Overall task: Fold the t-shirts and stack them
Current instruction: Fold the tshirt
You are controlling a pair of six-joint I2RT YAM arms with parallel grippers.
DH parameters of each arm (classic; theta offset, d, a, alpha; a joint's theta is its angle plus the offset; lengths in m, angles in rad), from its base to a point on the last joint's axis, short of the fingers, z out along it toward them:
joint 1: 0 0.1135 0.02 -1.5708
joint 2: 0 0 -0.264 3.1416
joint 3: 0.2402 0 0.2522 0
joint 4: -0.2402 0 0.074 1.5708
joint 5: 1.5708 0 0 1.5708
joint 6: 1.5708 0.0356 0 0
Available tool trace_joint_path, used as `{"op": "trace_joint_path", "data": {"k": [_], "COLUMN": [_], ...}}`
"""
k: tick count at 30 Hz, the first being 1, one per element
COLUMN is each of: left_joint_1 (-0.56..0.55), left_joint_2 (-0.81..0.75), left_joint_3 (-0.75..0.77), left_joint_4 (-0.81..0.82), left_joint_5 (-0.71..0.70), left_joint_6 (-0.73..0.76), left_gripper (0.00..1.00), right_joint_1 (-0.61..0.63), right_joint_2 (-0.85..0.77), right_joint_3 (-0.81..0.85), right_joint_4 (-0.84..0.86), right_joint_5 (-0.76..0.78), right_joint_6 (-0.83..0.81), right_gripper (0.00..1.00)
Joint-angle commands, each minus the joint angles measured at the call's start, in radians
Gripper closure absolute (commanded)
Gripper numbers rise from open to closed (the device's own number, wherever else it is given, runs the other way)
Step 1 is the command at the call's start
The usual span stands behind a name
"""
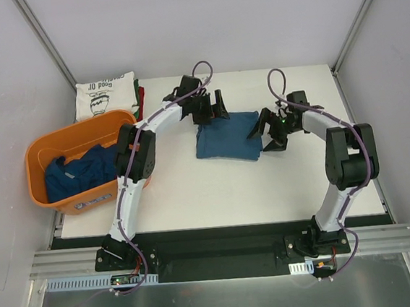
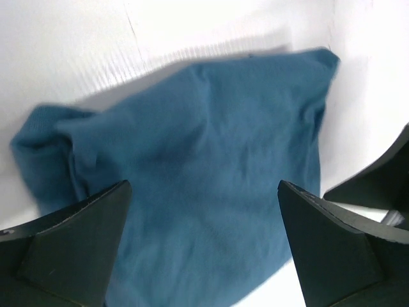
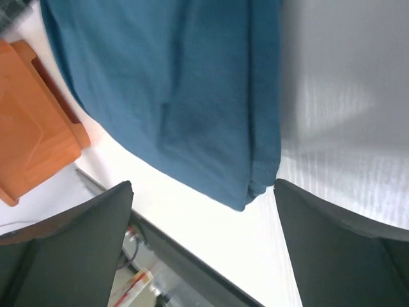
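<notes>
Left hand (image 1: 213, 114), right hand (image 1: 265, 134) spread wide beside blue t-shirt (image 1: 225, 138), white table (image 1: 216, 189), grey walls (image 1: 214, 22)

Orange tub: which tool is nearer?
Left. The left tool is over the far-left corner of the shirt, toward the tub; the right tool is at its right edge.

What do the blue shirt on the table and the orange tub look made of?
Blue shirt: soft knit cloth, probably cotton jersey, matte; it wrinkles, drapes, and shows a stitched hem. Orange tub: rigid moulded plastic, judging by smooth, faintly glossy walls and a thick lip.
</notes>
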Motion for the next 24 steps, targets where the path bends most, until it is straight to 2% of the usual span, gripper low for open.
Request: {"op": "trace_joint_path", "data": {"k": [1, 6, 9, 16, 24], "left_joint_1": [0.010, 0.010, 0.013, 0.029, 0.030], "left_joint_2": [-0.258, -0.423, -0.441, -0.321, -0.186], "left_joint_3": [-0.096, -0.257, -0.325, -0.261, -0.204], "left_joint_4": [-0.015, -0.086, -0.112, -0.236, -0.268], "left_joint_5": [-0.035, -0.166, -0.186, -0.172, -0.152], "left_joint_6": [0.078, 0.082, 0.080, 0.105, 0.097], "left_gripper": [0.01, 0.01, 0.01, 0.01, 0.01], "right_joint_1": [0.010, 0.008, 0.010, 0.008, 0.008], "right_joint_2": [-0.120, -0.108, -0.071, -0.074, -0.121], "right_joint_3": [0.090, 0.121, 0.173, 0.187, 0.139], "right_joint_4": [-0.136, -0.153, -0.167, -0.182, -0.193], "right_joint_5": [0.124, 0.177, 0.189, 0.213, 0.244], "right_joint_6": [-0.092, -0.108, -0.106, -0.116, -0.128], "right_gripper": [0.03, 0.03, 0.03, 0.03, 0.03]}}
